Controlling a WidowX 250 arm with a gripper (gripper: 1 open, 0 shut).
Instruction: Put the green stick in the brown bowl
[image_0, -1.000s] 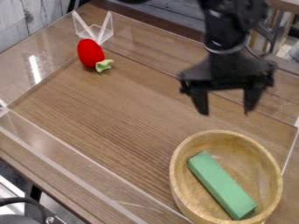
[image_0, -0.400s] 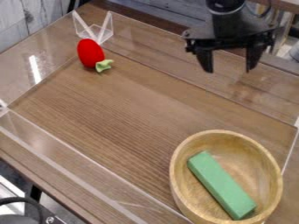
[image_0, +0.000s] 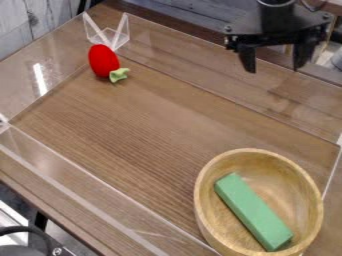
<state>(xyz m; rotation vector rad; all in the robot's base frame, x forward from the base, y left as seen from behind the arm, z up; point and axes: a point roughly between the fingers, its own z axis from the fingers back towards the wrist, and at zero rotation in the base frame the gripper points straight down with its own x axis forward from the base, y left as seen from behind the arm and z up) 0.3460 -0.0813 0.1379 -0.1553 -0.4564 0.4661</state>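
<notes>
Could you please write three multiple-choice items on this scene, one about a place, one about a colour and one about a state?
1. Where is the green stick?
A. Beside the red toy
B. Inside the brown bowl
C. Between the fingers

2. What colour is the small toy at the far left of the table?
A. Red
B. Blue
C. Yellow

3. What state is the gripper in?
A. Shut on the stick
B. Shut on nothing
C. Open and holding nothing

Answers:
1 B: the stick lies flat within the rim of the brown bowl.
2 A: its body is bright red, with a small green stem.
3 C: its two dark fingers stand apart, with nothing between them, far from the bowl.
</notes>
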